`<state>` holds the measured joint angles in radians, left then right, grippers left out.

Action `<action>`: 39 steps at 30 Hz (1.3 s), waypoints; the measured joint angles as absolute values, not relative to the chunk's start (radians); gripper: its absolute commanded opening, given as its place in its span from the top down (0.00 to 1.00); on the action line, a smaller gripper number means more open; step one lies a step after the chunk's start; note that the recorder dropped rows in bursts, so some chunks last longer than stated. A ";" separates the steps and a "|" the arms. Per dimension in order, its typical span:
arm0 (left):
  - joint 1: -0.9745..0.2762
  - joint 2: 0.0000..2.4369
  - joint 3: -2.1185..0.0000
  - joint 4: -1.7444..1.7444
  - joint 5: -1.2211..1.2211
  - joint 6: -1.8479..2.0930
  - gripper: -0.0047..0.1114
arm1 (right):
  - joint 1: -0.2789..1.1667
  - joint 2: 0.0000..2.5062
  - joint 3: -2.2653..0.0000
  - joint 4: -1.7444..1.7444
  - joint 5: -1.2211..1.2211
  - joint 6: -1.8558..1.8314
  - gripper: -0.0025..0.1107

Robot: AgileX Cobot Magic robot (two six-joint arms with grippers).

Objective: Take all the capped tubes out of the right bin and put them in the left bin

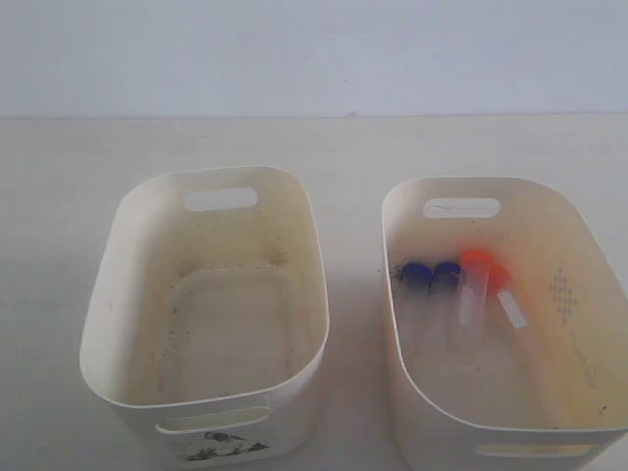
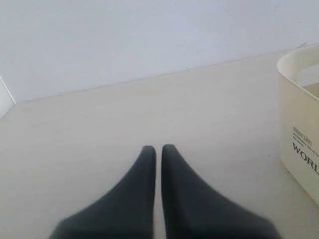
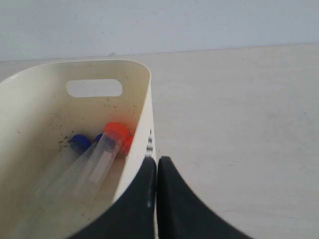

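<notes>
capped tubes (image 1: 446, 276) are lying clustered inside right bin (image 1: 589, 324) | right claw (image 3: 156, 162) is hovering closed, empty, just outside right bin's wall | left claw (image 2: 158, 149) is showing closed, empty | tip: likely opening first, then descending on the topmost orange-capped tube (image 1: 471, 299), clearing the rim

Bright, even, washed-out light.
We see faint soft shadow beside the left bin (image 1: 108, 324); wrist views blur close up.

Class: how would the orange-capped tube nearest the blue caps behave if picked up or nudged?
The orange-capped tube looks round and smooth, so probably slippery and apt to roll. It looks clear and empty, so likely light. It lies close against the blue-capped tubes, so a nudge may shift them too.
</notes>
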<state>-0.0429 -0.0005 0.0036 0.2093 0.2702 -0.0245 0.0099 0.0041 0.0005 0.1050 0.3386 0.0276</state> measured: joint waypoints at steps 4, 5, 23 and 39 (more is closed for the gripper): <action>-0.043 0.000 0.004 0.209 0.270 -0.024 0.92 | 0.010 0.004 0.001 0.105 0.339 0.028 0.98; -0.043 0.000 0.004 0.209 0.270 -0.024 0.92 | 0.010 0.004 0.001 0.105 0.339 0.028 0.98; -0.043 0.000 0.004 0.209 0.270 -0.024 0.92 | 0.010 0.004 0.001 0.105 0.193 0.025 0.98; -0.043 0.000 0.004 0.209 0.270 -0.024 0.92 | 0.010 0.004 0.001 0.105 -0.286 0.028 0.98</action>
